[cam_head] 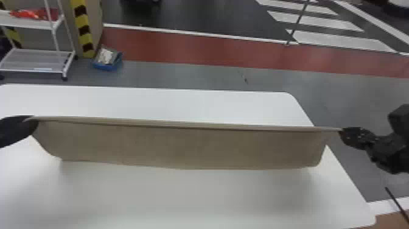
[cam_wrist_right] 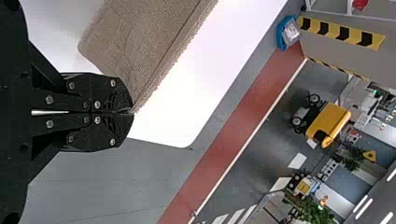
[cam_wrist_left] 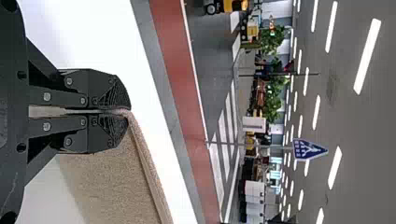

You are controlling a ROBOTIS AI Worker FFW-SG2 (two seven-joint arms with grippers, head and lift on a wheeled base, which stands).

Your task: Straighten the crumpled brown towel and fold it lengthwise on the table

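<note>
Left fingers: my left fingers (cam_head: 30,121) pinch the towel's upper left corner, above the left part of the counter as the head view shows it. In the left wrist view those left fingers (cam_wrist_left: 120,103) are closed up, only the cloth between the tips.
Right fingers: my right fingers (cam_head: 344,133) have the upper right corner, past the counter's right edge in the head view. Wrist view: right fingers (cam_wrist_right: 125,106) pressed together at the tips on a thin bit of cloth.
Brown towel: the brown towel (cam_head: 188,149) is strung between both corners, upper edge nearly straight, body hanging in front as a wide, smooth panel over the counter. A narrow band with a dark line under it runs along the top. I can't tell if the bottom edge touches the counter.
Counter: white counter (cam_head: 182,201), rounded corners, under the towel.
Behind the counter: white cart (cam_head: 33,61) at far left with red stuff on its upper shelf, yellow-black striped post (cam_head: 82,29) next to it, blue bin (cam_head: 106,66) on the floor by the post.
</note>
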